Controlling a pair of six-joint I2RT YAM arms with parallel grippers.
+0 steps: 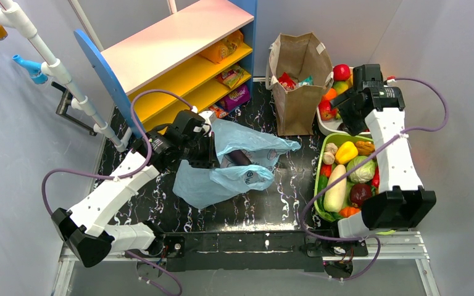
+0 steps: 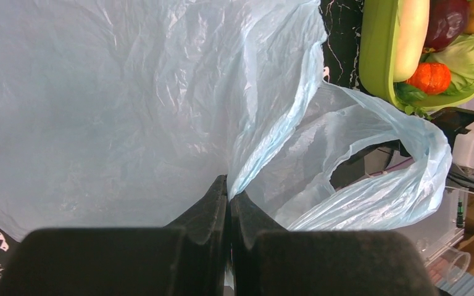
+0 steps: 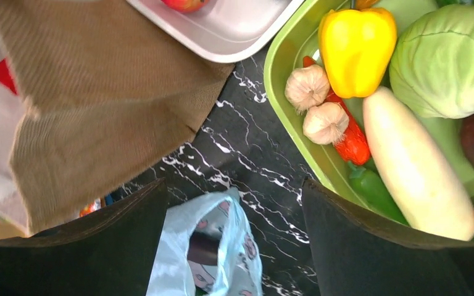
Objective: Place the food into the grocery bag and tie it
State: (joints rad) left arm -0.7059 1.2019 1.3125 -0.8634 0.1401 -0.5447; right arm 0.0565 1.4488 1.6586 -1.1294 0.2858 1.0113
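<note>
The light-blue grocery bag [image 1: 222,182] lies crumpled on the black marble table, its mouth toward the right. My left gripper [image 1: 208,151] is shut on a fold of the bag's plastic; in the left wrist view the fingertips [image 2: 228,188] pinch the film [image 2: 129,111], and a loop handle [image 2: 401,179] hangs to the right. A dark, rounded item shows inside the bag, and also in the right wrist view [image 3: 213,253]. Red [image 1: 286,80] and teal [image 1: 306,80] snack packets sit in the brown paper bag. My right gripper [image 1: 344,114] is open and empty [image 3: 234,237], above the right side of the table.
The brown paper bag [image 1: 296,102] stands at the back centre. A white tray [image 1: 326,126] of plastic fruit and a green basket [image 1: 319,185] of plastic vegetables are on the right. A blue and yellow shelf [image 1: 179,55] with snacks stands at the back left.
</note>
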